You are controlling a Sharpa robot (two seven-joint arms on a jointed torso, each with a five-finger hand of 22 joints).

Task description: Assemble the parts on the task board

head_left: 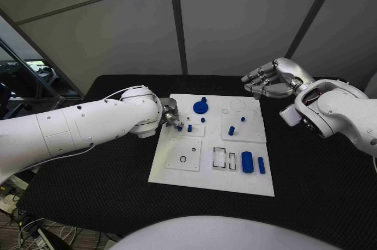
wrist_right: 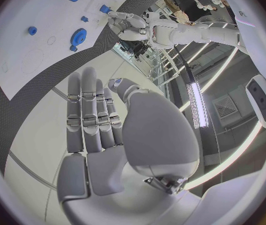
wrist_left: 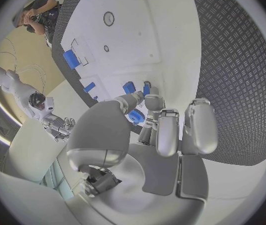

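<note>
Lying in the middle of the black table, the white task board carries the blue parts: a gear near its far edge, a small peg and an upright pin toward the right, a large cylinder and a slim bar side by side at the near right. The left hand reaches over the board's left edge, fingertips down at a small blue part; whether they actually pinch it cannot be told. The right hand hovers beyond the board's far right corner, holding nothing, fingers extended side by side.
</note>
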